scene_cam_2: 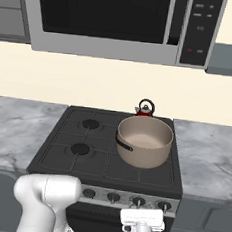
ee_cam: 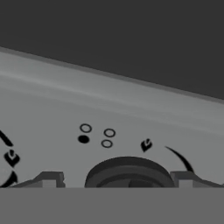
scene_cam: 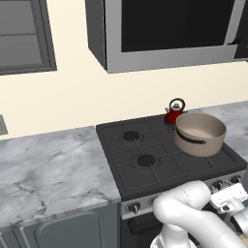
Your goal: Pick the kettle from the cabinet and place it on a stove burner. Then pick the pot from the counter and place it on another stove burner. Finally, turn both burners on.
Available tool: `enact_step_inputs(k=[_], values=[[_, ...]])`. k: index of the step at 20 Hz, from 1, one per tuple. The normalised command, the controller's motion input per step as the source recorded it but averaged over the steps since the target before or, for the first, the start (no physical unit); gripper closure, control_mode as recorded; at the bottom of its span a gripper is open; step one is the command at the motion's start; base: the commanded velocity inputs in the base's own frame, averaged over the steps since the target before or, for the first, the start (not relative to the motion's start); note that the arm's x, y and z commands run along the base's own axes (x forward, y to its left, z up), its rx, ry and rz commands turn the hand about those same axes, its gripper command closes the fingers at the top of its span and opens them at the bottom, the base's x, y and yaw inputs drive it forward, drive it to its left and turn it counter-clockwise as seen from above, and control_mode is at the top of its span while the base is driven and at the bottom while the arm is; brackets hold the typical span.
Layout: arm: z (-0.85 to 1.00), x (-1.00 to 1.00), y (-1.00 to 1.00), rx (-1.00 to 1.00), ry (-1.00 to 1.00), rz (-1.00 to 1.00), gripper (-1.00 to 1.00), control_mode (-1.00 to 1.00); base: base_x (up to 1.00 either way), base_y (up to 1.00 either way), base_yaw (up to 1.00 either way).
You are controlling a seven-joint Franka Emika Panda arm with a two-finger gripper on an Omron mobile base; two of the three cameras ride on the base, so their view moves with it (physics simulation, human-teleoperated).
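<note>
The small red kettle (scene_cam: 174, 114) (scene_cam_2: 145, 109) stands on the back right burner of the black cooktop (scene_cam: 121, 174). In front of it the wide beige pot (scene_cam: 199, 134) (scene_cam_2: 144, 141) sits on the front right burner. The two left burners (scene_cam: 146, 160) (scene_cam_2: 79, 148) are bare. My gripper (ee_cam: 117, 180) is low in front of the stove's silver panel, its white hand (scene_cam_2: 141, 218) (scene_cam: 230, 199) just below the knob row. It is open, with a dark round knob (ee_cam: 129, 171) between the two fingertips, one (ee_cam: 49, 179) on each side, apart from it.
The marble counter (scene_cam: 48, 169) (scene_cam_2: 209, 157) runs on both sides of the stove. A silver-framed microwave (scene_cam: 169, 29) (scene_cam_2: 112, 17) hangs above, with a dark grey cabinet slab (scene_cam_2: 229, 59) to its right. More knobs (scene_cam_2: 113, 196) line the front panel.
</note>
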Motion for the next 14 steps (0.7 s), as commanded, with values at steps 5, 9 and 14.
enact_step_inputs(k=[5,9,14], values=[[0.0,0.08,0.0,0.0,0.0,0.01,1.0,-1.0,0.0,0.0,0.0],[0.0,0.0,0.04,0.0,0.0,0.0,1.0,-1.0,0.0,0.0,0.0],[0.03,0.0,0.05,0.0,0.0,0.0,1.0,-1.0,0.0,0.0,0.0]])
